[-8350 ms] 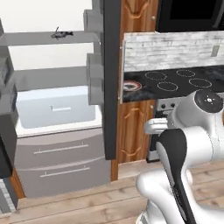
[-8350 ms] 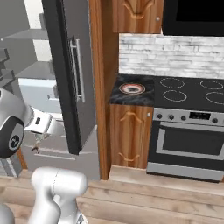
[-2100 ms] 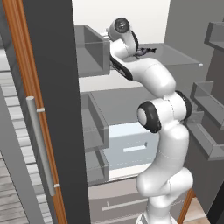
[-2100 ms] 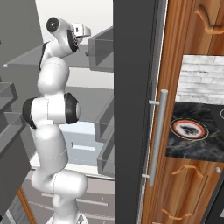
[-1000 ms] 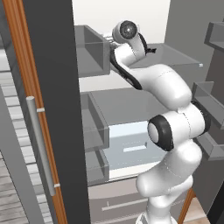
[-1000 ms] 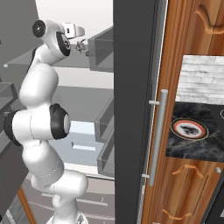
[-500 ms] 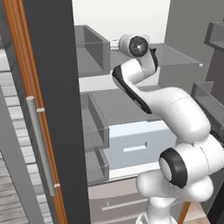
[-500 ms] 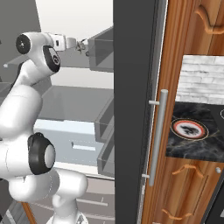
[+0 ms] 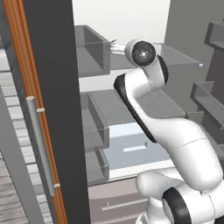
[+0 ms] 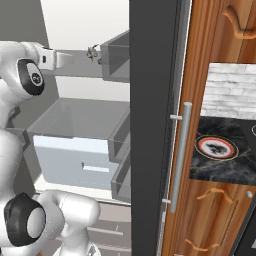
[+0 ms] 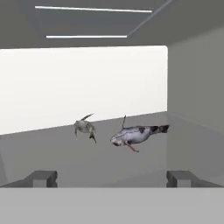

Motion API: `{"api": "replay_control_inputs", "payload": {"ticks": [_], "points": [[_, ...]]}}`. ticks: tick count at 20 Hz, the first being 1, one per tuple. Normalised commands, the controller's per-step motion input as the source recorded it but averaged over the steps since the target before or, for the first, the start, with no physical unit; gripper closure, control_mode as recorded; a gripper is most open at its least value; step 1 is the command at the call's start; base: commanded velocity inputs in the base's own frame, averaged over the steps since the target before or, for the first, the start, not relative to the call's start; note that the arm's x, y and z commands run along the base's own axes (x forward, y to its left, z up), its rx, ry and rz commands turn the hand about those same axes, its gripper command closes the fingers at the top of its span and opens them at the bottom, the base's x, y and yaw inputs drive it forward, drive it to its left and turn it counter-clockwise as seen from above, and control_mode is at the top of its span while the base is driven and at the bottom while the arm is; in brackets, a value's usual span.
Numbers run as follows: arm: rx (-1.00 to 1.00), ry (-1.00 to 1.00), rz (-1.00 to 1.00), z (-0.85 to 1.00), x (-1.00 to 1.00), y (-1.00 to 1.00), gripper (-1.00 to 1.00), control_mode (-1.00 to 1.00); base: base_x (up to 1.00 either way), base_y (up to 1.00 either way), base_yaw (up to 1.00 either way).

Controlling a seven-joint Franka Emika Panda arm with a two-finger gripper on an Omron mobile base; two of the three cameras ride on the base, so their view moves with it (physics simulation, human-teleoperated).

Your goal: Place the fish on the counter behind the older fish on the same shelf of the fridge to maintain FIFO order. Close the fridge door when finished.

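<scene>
- Left base view: arm reaches up into the open fridge (image 9: pixel 131 26); wrist level with the top shelf (image 9: pixel 179 56).
- Right base view: gripper (image 10: pixel 91 53) at shelf height, small dark fish shape just past its tip; counter (image 10: pixel 220 170) well to the right.
- Hand view: jaws spread wide, holding nothing. Two fish lie on the shelf: fish (image 11: pixel 85 128) farther in, older fish (image 11: pixel 138 134) nearer, beside it.

base views flank fridge (image 9: pixel 183 26), hand view inside
</scene>
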Motion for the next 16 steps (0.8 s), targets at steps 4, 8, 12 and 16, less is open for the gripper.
{"api": "replay_control_inputs", "payload": {"ticks": [4,8,12,16], "points": [[0.12,-0.03,-0.02,-0.26,-1.00,-0.34,-1.00,-1.00,0.00,0.00,0.00],[0.09,-0.03,0.00,-0.38,-1.00,-0.37,-1.00,-1.00,0.00,0.00,0.00],[0.03,0.00,0.00,-0.46,-1.00,-0.32,-1.00,-1.00,0.00,0.00,0.00],[0.00,0.08,-0.01,-0.44,-0.73,-0.14,-1.00,-1.00,0.00,0.00,0.00]]}}
